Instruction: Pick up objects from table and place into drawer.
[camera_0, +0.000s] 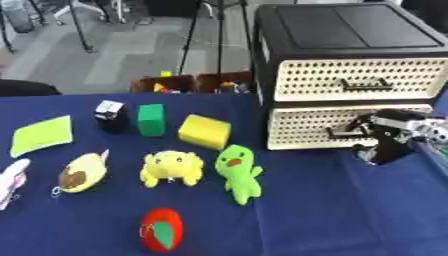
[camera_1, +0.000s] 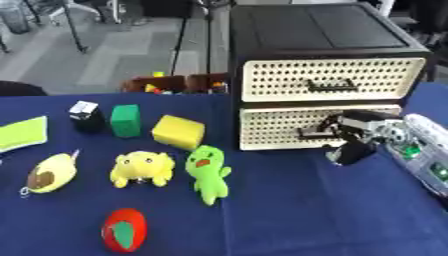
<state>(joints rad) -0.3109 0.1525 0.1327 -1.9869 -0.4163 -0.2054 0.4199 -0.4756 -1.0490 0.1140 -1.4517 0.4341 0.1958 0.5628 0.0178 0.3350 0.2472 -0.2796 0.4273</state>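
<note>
Drawers: two cream perforated fronts in a black cabinet (camera_0: 350, 30) at the table's far right, both closed. Lower drawer (camera_0: 306, 127) faces the near edge, handle (camera_1: 315, 132) running left to right. Right hand (camera_1: 337, 127) at that handle, fingers curled round it; arm (camera_1: 420, 147) entering from the right edge.

Left of the cabinet, spread on blue cloth (camera_0: 332, 210): yellow sponge block (camera_0: 205, 131), corner toward the near edge; green block (camera_0: 151, 120) upright; small black-and-white box (camera_0: 110, 115) beside it. Flat lime pad (camera_0: 41, 135) at the far left, tilted. Nearer row: avocado plush (camera_0: 82, 172), long axis slanting up-right; yellow frog plush (camera_0: 171, 167); green bird plush (camera_0: 238, 172) lying head toward the far edge, long axis near to far. Red strawberry plush (camera_0: 162, 229) nearest the front edge. Pink-white toy (camera_0: 10, 182) cut by the left edge.

Open cloth in front of the drawers and along the near right. Left hand unseen.
</note>
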